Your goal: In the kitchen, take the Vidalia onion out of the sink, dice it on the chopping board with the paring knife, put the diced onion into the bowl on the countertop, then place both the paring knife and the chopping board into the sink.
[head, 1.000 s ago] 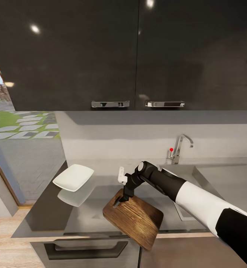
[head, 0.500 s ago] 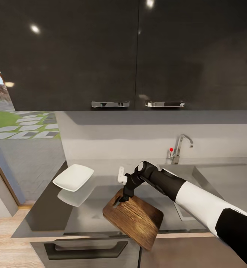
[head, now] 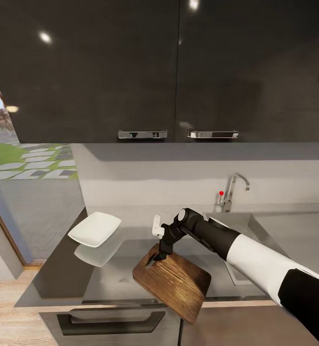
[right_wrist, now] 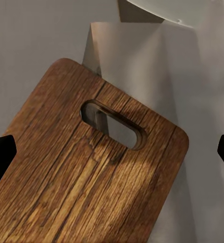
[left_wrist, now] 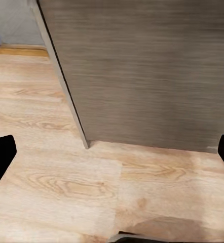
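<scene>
Nothing moved since earlier; right tool [head: 157,253] released, hovering over chopping board's [head: 173,282] slot end at desk [head: 106,281] front. Paring knife [head: 156,226] not in view. Likely board pickup: lower, clench, carry to sink [head: 236,223]

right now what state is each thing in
chopping board: flat on the countertop, one corner over the front edge
bowl: upright, empty
paring knife: not in view
right gripper: fingers open, at the board's slot end
tap: no water running
</scene>
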Motion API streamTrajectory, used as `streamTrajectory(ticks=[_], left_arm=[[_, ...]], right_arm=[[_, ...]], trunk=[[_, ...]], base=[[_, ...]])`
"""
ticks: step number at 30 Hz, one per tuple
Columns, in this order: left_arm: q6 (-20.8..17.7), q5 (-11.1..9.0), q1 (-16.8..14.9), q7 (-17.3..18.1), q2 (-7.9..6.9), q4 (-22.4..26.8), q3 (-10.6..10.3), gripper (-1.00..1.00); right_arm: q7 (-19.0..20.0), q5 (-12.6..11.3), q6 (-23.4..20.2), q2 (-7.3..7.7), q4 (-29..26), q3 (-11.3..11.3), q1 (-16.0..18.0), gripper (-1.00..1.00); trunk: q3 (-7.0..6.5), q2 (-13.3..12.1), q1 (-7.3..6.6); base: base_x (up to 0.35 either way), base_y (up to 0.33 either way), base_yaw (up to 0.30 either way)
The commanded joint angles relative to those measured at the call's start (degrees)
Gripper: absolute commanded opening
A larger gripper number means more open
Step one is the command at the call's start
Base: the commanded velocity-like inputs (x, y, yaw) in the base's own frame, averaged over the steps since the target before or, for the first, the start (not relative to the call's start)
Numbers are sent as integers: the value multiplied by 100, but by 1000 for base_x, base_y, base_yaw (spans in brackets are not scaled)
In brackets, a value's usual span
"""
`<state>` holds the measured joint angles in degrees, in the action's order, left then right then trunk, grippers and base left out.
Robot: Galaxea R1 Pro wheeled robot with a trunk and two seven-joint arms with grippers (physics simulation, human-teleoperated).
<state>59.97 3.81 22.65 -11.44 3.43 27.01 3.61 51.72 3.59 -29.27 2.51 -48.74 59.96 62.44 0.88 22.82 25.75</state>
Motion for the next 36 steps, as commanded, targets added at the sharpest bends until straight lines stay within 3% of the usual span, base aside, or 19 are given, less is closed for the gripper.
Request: streamTrajectory(ticks=[1, 5, 7, 14, 22, 36], left_arm=[[3, 38, 2, -25, 12, 63, 32, 100], [-597, 50, 2, -53, 17, 431, 23, 100], [-706, 54, 2, -52, 13, 468, 20, 100], [-805, 58, 2, -47, 9, 461, 6, 100], [-819, 59, 2, -43, 0, 336, -263, 100], [-820, 59, 0, -42, -3, 272, -316, 100]], right_arm=[[22, 36, -17, 3, -13, 7, 5, 100], [14, 36, -17, 9, -13, 7, 5, 100], [14, 36, -17, 11, -13, 7, 5, 100], [20, 36, -17, 21, -13, 7, 5, 100], [22, 36, -17, 22, -13, 12, 5, 100], [22, 36, -17, -4, -13, 15, 5, 100]], trunk=[[10, 10, 4], [10, 10, 4], [10, 10, 4], [10, 10, 4], [10, 10, 4], [39, 10, 4]], base=[[0, 0, 0], [0, 0, 0], [0, 0, 0], [0, 0, 0], [0, 0, 0], [0, 0, 0]])
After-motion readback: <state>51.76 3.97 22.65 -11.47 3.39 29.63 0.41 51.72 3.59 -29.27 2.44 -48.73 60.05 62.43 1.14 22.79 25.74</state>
